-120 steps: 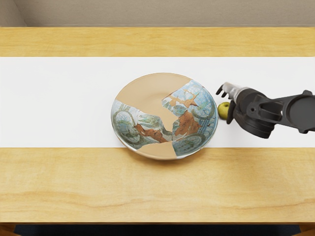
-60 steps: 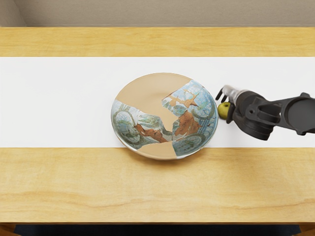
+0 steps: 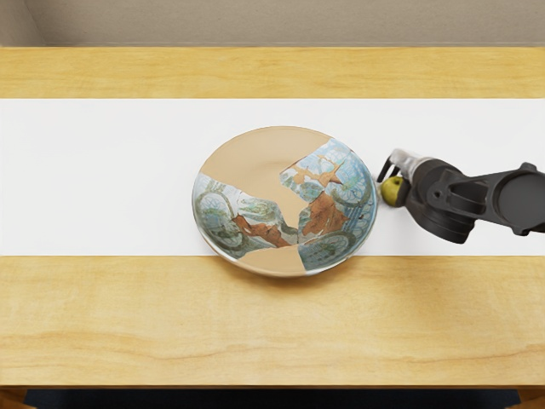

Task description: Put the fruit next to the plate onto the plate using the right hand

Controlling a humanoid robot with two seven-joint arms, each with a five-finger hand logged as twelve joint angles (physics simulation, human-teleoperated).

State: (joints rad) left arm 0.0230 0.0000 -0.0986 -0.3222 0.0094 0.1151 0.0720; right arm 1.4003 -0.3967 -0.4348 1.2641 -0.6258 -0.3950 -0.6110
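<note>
White runner (image 3: 102, 170) bears small yellow-green fruit (image 3: 392, 190).

A light wooden table (image 3: 255, 324) is seen from above, crossed by a wide white strip (image 3: 102, 170). A beige wall (image 3: 281, 21) is shown behind it, dark floor (image 3: 272, 399) below.

The right arm (image 3: 498, 198) is matte dark grey, nearly black, built of smooth moulded shells: a round, disc-like joint, a flat strut running from it, then a bulky rounded wrist housing. The right hand (image 3: 405, 169) is equally dark, apart from one pale silver-grey cylindrical segment.
</note>
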